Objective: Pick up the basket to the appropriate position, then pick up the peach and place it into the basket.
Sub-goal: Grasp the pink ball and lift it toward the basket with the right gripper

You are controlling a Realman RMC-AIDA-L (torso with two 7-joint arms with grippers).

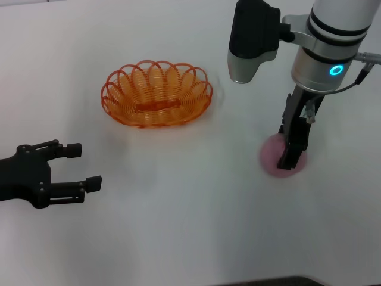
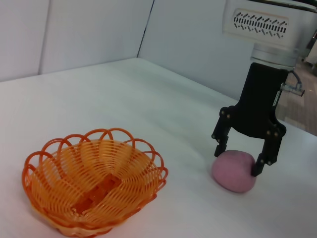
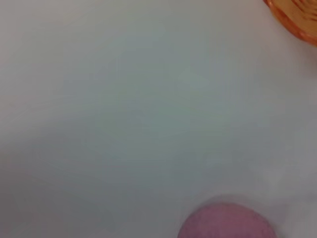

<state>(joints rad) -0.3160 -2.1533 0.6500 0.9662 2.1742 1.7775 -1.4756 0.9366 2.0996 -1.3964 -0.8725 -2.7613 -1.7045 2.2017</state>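
At the near left of the white table (image 1: 178, 226) the black left gripper (image 1: 80, 167) hovers with its fingers spread apart, holding nothing, and just beyond it to the right sits the oval orange wire-coil basket (image 1: 157, 94), empty. Farther right, the head view's arm covers much of the round pinkish-mauve peach (image 1: 275, 159). The left wrist view shows the black right gripper (image 2: 241, 158) lowered over the peach (image 2: 234, 171), one open finger on each side, with no clear squeeze.
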